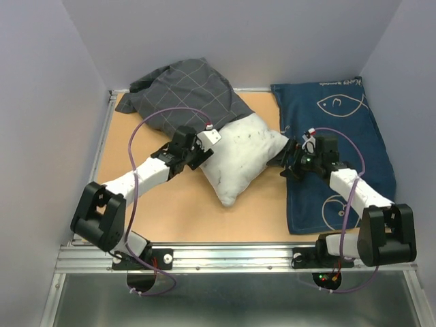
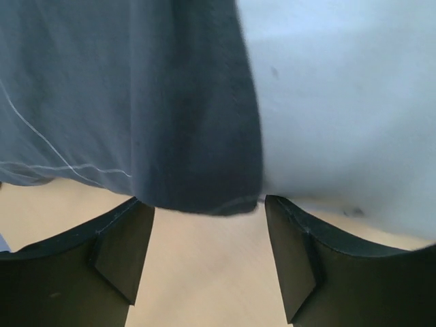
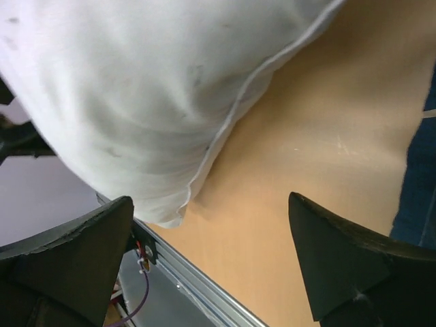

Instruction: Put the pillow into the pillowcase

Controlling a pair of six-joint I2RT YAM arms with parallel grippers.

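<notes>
The white pillow (image 1: 242,157) lies slantwise at mid-table. Its far left end is covered by the dark grey grid-patterned pillowcase (image 1: 184,92), which bunches toward the back left. My left gripper (image 1: 204,150) is at the pillowcase's open hem, against the pillow's left side. In the left wrist view the left gripper (image 2: 208,252) is open, with the grey hem (image 2: 191,136) and the white pillow (image 2: 340,102) just beyond its tips. My right gripper (image 1: 287,161) is open beside the pillow's right corner. In the right wrist view the right gripper (image 3: 211,259) is wide open and empty, with the pillow (image 3: 136,88) ahead of it.
A navy blue cloth with white fish drawings (image 1: 337,150) covers the table's right side under the right arm, and it also shows in the right wrist view (image 3: 419,191). A metal rail (image 1: 225,255) runs along the near edge. Walls close in the back and both sides.
</notes>
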